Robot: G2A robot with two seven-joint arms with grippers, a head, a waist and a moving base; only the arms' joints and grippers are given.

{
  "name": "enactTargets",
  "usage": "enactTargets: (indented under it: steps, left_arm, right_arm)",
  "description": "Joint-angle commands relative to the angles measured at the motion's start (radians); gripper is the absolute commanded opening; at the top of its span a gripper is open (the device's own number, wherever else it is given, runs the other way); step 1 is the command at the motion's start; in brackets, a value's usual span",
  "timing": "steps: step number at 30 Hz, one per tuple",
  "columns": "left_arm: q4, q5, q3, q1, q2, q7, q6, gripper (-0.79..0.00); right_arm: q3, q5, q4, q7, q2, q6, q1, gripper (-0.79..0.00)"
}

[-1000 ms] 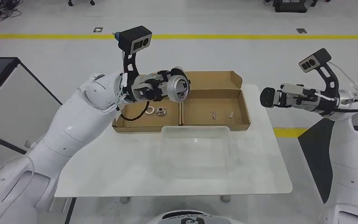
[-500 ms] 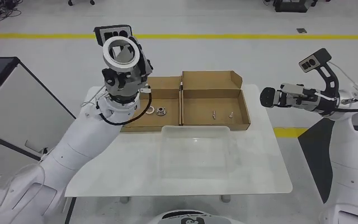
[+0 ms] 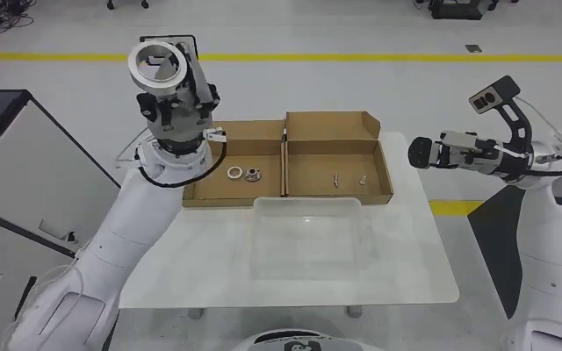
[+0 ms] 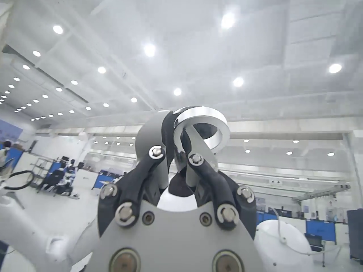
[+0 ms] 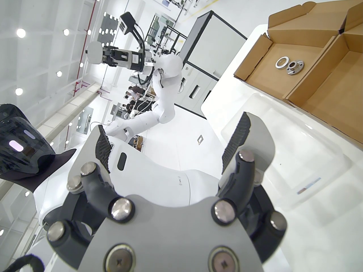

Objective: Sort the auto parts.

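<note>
Large ring (image 3: pixel 133 68), clamped in the left gripper (image 4: pixel 181 142), has been swung from over the left box (image 3: pixel 255 145) to upper left, unsorted; right gripper (image 5: pixel 173 128) gapes, empty.

A white table (image 3: pixel 413 254) with rounded corners stands before me, seen from above my arms. Two open cardboard boxes sit side by side along its far edge, their inner walls touching: the left box (image 3: pixel 263 187) and the right box (image 3: pixel 307 180), whose back flap stands upright. A clear plastic tub (image 3: pixel 307 203) rests on the tabletop just in front of them, near the middle. Its far rim lies close against their near walls, across the seam but mostly before the right box.
</note>
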State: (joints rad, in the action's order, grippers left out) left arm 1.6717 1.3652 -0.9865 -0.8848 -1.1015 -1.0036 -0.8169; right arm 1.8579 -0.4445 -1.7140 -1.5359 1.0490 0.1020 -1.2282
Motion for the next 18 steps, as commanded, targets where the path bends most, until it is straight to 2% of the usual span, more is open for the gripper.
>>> enactTargets:
  steps: [1, 7, 11, 14, 18]
  left_arm:
    - [-0.004, -0.093, -0.006, -0.003, -0.008, 0.012, -0.012, -0.785]
    - [-0.01, -0.303, -0.019, -0.005, -0.026, 0.028, -0.028, -0.785]
    - [0.007, -0.336, -0.021, -0.01, -0.034, 0.026, -0.025, -0.785]
    - [0.036, -0.259, -0.015, -0.024, -0.044, 0.02, -0.02, -0.785]
    - [0.073, -0.057, -0.024, -0.045, -0.062, -0.031, 0.031, -0.785]
  right_arm:
    - [0.0, 0.0, 0.0, 0.0, 0.0, 0.0, 0.0, 0.0]
    - [0.0, 0.0, 0.0, 0.0, 0.0, 0.0, 0.0, 0.0]
    - [0.0, 0.0, 0.0, 0.0, 0.0, 0.0, 0.0, 0.0]
    - [0.0, 0.0, 0.0, 0.0, 0.0, 0.0, 0.0, 0.0]
    - [0.0, 0.0, 0.0, 0.0, 0.0, 0.0, 0.0, 0.0]
